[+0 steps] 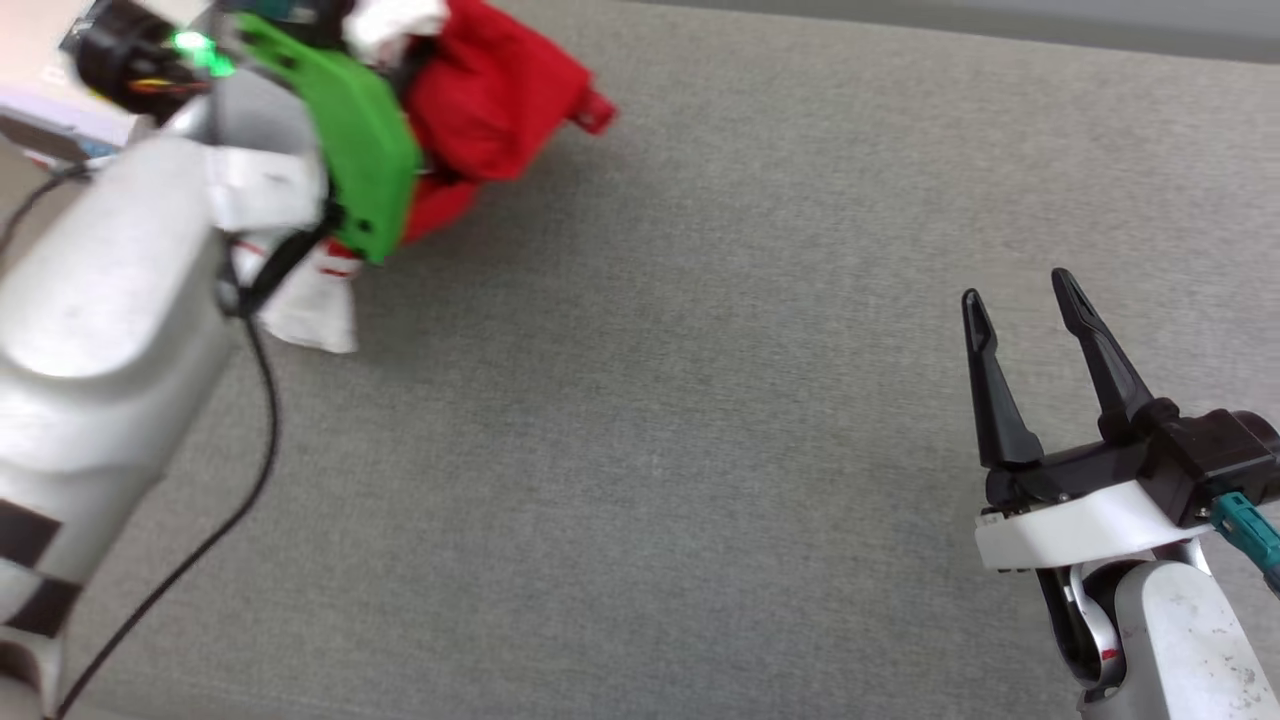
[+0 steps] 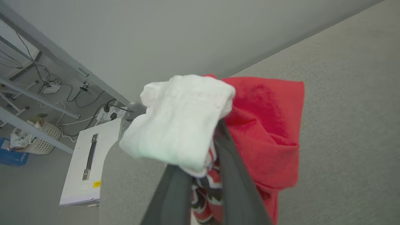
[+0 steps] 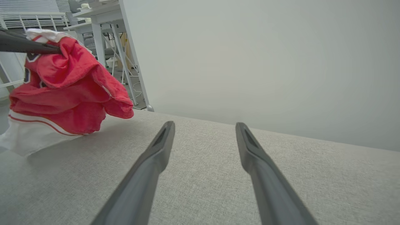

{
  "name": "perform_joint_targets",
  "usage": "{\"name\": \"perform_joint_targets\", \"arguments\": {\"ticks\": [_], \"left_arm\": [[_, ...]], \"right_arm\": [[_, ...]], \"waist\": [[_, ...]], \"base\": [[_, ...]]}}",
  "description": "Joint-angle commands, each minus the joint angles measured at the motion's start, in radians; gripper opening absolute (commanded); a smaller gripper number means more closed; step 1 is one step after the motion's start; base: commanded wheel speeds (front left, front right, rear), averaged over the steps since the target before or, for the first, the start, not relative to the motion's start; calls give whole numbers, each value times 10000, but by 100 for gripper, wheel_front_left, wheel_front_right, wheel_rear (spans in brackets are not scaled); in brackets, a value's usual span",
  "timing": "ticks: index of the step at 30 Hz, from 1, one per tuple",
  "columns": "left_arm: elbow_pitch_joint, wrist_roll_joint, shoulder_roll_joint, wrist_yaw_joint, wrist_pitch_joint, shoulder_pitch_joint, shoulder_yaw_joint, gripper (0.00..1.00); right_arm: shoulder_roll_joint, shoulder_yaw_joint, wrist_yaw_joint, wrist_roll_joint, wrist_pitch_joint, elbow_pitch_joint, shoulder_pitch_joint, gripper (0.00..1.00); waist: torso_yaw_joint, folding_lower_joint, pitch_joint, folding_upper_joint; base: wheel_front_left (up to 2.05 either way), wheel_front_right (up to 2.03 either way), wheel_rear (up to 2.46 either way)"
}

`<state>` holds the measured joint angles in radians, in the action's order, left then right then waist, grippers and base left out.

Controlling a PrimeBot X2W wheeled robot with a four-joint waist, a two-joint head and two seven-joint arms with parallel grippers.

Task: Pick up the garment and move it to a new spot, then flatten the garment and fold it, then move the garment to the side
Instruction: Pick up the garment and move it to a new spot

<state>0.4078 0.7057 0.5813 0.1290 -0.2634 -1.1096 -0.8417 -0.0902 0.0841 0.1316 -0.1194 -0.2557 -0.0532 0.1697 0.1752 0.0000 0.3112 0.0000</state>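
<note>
Fabric surface [image 1: 700, 450], pale wall [image 3: 250, 47], left jaws clenched on garment [image 1: 490, 100], right jaws spread

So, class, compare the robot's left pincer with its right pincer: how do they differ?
The left pincer is shut on the garment; the right pincer is open and empty. In the head view the left reaches upper left, the right sits lower right. Both have two dark fingers.

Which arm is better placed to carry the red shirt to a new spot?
Left. The left gripper is shut on the garment, which hangs bunched from it; the right gripper stands open, apart from it.
</note>
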Motion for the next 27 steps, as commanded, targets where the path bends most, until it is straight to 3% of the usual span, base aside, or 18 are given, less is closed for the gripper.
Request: {"name": "perform_joint_targets", "arguments": {"ticks": [1,9,18,24,27], "left_arm": [[-256,-306,-348,17,113,-242,-259,0],[-687,-561,-2062,17,539,-251,-1586,0],[1059,-491,-4164,17,1427,671,-3541,0],[1940,-449,-5053,17,1801,1487,-4295,0],[2052,-277,-5197,17,1802,1787,-4364,0]], "right_arm": [[46,-86,-9,-68,-61,-6,-148,100],[308,-839,-9,149,-61,-230,-84,100],[396,-1790,-9,-205,-61,-427,49,100],[398,-1911,-9,-292,-61,-334,145,100],[398,-1882,-9,-286,-61,-218,194,100]], "waist": [[-477,0,-308,0],[-1593,0,-77,0],[-2618,0,686,0],[-2709,0,1020,0],[-2659,0,986,0]], "base": [[0,0,0],[0,0,0],[0,0,0],[0,0,0],[0,0,0]]}}
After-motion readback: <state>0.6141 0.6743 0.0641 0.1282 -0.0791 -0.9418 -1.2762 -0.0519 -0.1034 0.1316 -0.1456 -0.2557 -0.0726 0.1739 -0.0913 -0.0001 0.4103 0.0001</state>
